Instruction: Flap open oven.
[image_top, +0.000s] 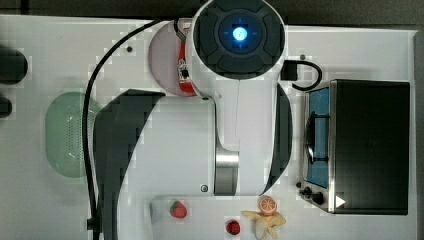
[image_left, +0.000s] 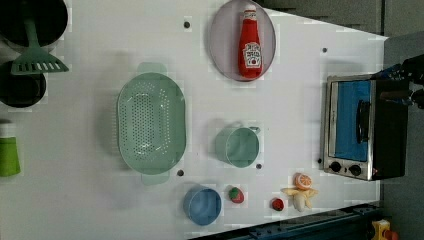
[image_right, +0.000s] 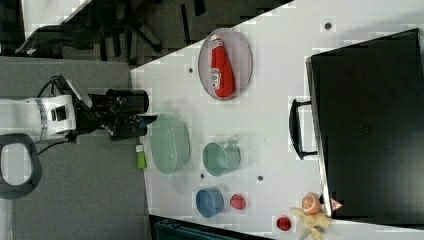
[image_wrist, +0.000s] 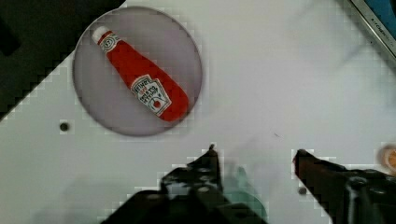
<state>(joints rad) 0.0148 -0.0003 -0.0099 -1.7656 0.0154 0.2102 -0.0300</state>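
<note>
The oven (image_top: 370, 145) stands at the top view's right, black on top, with a silver front frame. Its bluish glass door (image_left: 350, 120) lies shut against the frame, the dark handle (image_left: 363, 121) sticking out and the black knobs (image_left: 345, 168) at one end. The oven's black top (image_right: 370, 125) and handle (image_right: 295, 130) also show in the right view. My gripper (image_wrist: 257, 156) hangs high over the table, open, with nothing between its fingers (image_wrist: 212, 161). In the right view the gripper (image_right: 149, 120) is far from the oven, over the green colander's side. A corner of the oven (image_wrist: 380, 21) shows in the wrist view.
A ketchup bottle (image_left: 250, 42) lies on a grey plate (image_left: 220, 45). A green colander (image_left: 151, 122), a green cup (image_left: 239, 146) and a blue cup (image_left: 202, 205) stand mid-table. Strawberries (image_left: 236, 194), an orange slice (image_left: 302, 180) and a banana (image_left: 300, 197) lie near the oven's knob end.
</note>
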